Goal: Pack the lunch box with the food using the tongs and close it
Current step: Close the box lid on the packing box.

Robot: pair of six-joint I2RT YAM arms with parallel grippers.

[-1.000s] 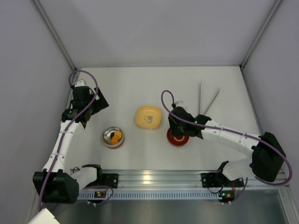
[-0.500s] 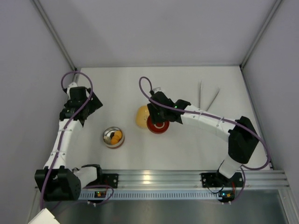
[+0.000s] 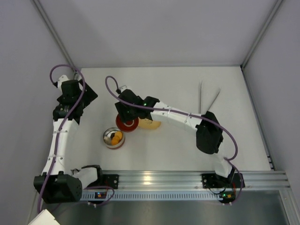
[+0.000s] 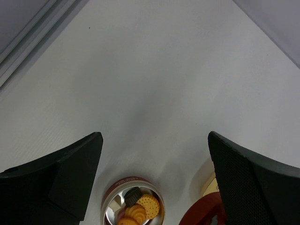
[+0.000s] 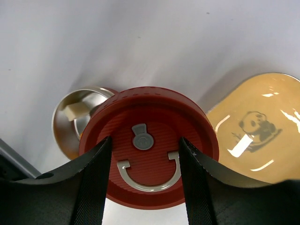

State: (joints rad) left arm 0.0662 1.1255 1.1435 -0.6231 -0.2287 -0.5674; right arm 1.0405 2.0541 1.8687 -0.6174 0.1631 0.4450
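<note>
The lunch box (image 3: pixel 114 138) stands open at the front left, a silver round tin with a red band, also low in the left wrist view (image 4: pixel 132 206). Orange and dark brown food (image 4: pixel 139 205) lies inside it. My right gripper (image 3: pixel 126 120) is shut on the red lid (image 5: pixel 147 140), its fingers (image 5: pixel 93 183) on either side of the grey handle; the lid hangs just behind and right of the box (image 5: pixel 70 117). My left gripper (image 4: pixel 153 140) is open and holds nothing, off at the back left (image 3: pixel 77 105). The tongs (image 3: pixel 201 96) lie at the back right.
A yellow rounded-square dish (image 3: pixel 151 123) sits mid-table, partly under my right arm; it also shows in the right wrist view (image 5: pixel 258 126). White walls close in the left, back and right sides. The metal rail (image 3: pixel 154 178) runs along the near edge.
My right arm has swung left with the red lid, from right of the yellow dish, over it, to beside the lunch box. The left arm has drawn back toward the left wall.
</note>
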